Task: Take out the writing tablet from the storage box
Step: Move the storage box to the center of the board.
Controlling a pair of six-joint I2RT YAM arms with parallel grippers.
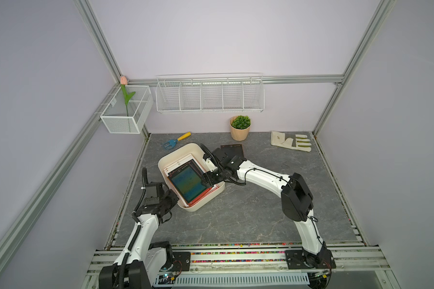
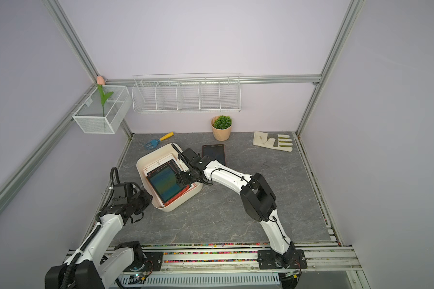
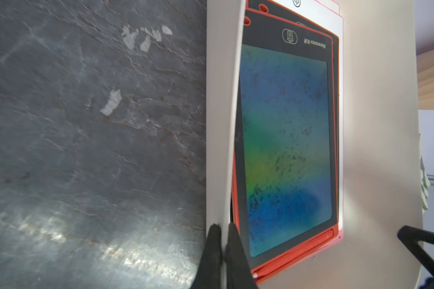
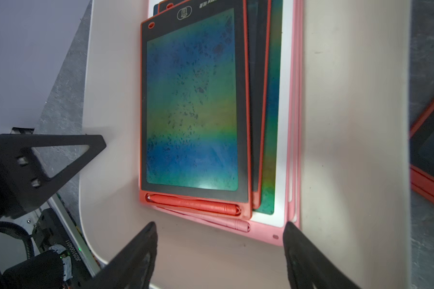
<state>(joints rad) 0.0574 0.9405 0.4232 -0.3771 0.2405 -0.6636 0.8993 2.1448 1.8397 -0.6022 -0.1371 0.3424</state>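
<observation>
The cream storage box (image 1: 212,192) sits askew near the left edge of the gray stone-patterned table (image 1: 236,217), toward the middle of that side. Inside it lies a stack of writing tablets; the top tablet (image 4: 191,110) has a red frame, a dark bezel and a blue-green screen, with a red pen (image 4: 193,204) clipped along its short end, and it rests slightly turned on a second red tablet (image 4: 257,100) and on pink-and-white ones (image 4: 290,150) beneath. The left gripper (image 3: 223,240) is pinched together on the box's near wall, one finger outside and one inside, at the corner nearest the left arm. The right gripper (image 4: 219,235) hangs over the box's right side with its fingers well apart, pointed at the pen end of the stack and holding nothing. Another red-framed tablet (image 2: 214,154) lies flat on the table just beyond the box, partly under the right arm. Along the table's far edge stand a blue and yellow hand rake (image 1: 177,140), a potted plant (image 1: 240,127) and a work glove (image 1: 291,141) near the far right corner.
</observation>
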